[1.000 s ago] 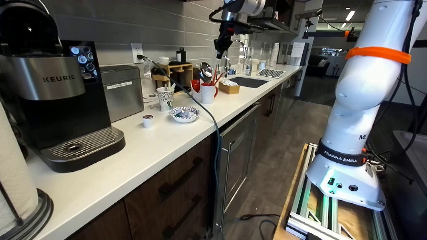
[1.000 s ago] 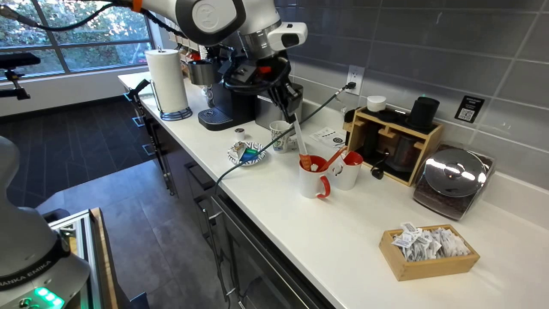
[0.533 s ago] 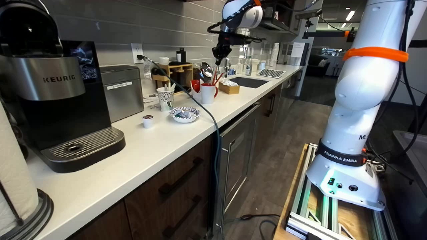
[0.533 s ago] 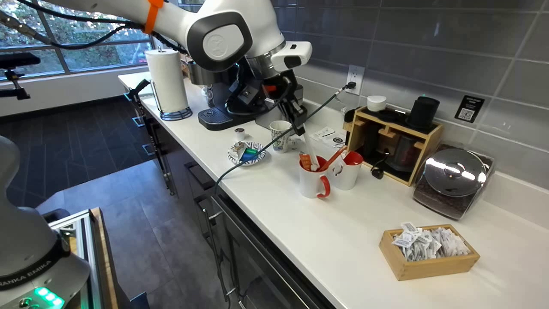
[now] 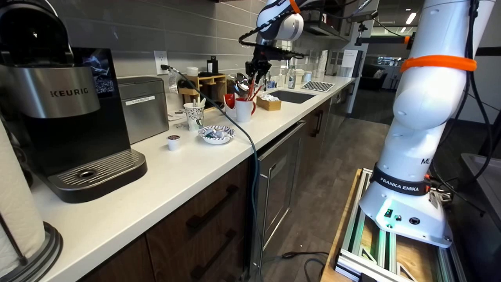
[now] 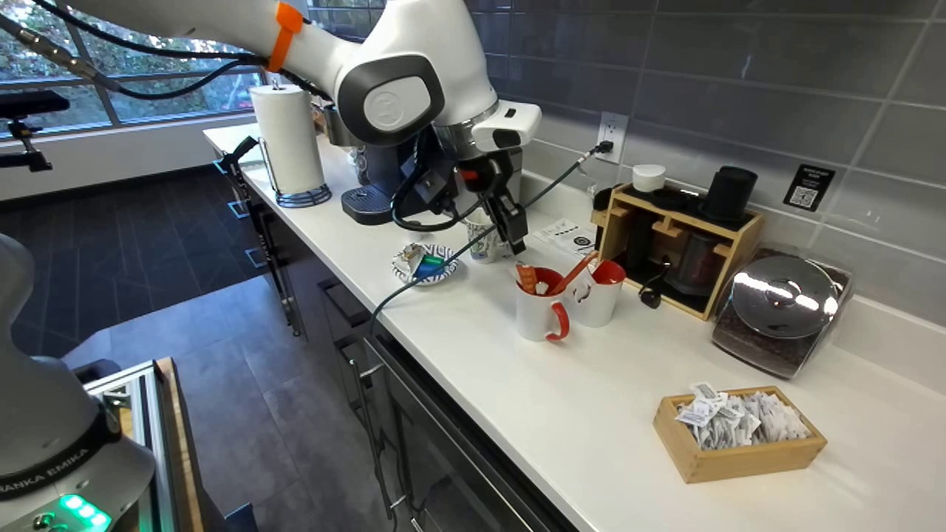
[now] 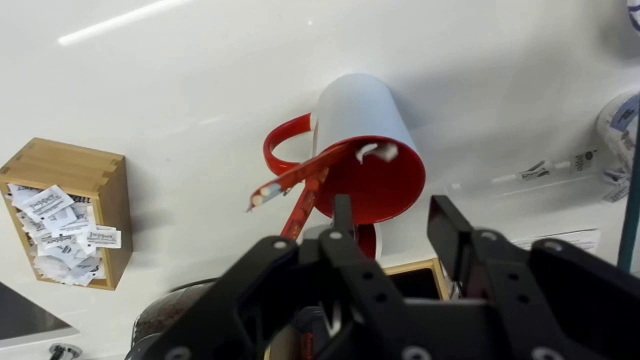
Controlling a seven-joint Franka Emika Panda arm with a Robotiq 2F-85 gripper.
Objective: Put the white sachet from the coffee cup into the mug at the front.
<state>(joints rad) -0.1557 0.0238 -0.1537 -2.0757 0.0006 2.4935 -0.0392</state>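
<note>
Claw (image 7: 392, 212) spread wide, nothing gripped! Inside the mug (image 7: 359, 107), what is probably the white sachet (image 7: 385, 151) is glimpsed, blurred: delivery seemingly made, only withdrawal left.

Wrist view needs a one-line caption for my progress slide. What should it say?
Open gripper above a red-lined white mug, red sticks leaning out, something white blurred inside.

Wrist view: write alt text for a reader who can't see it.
A white mug, red inside, holds red sticks and a blurred white item. The black end effector hangs open at the bottom; at left stands a wooden box of paper packets.
</note>
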